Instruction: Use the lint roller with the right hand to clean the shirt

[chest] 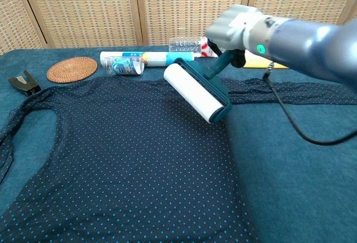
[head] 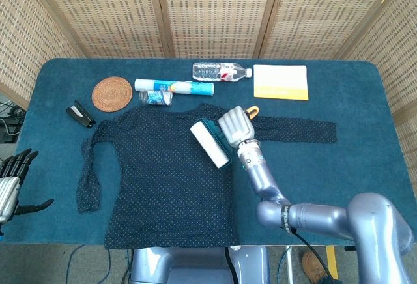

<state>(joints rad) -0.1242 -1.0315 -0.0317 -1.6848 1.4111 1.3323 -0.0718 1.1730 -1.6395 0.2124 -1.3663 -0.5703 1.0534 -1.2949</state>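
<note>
With our right hand (head: pixel 236 126) gripping the lint roller (head: pixel 210 143), we risk bunching the loose shirt (head: pixel 163 186) if it drags.

Bright, even light with soft shadows; both views are sharp, the chest view slightly bowed at its edges.

Shirt (head: pixel 163 173) spreads over centre of table (head: pixel 365 167); lint roller (head: pixel 210 143) and right hand (head: pixel 236 126) sit over its upper right part. Obstacles line the upper edge of the frame: coaster (head: pixel 112 93), tube (head: pixel 174 87), small cup (head: pixel 155 98), water bottle (head: pixel 221 71), yellow pad (head: pixel 280 82). Stapler (head: pixel 80 114) upper left, near a sleeve. Bare cloth at right of frame, below the right sleeve. Left hand (head: pixel 13 180) at lower left edge, apart from the shirt.
</note>
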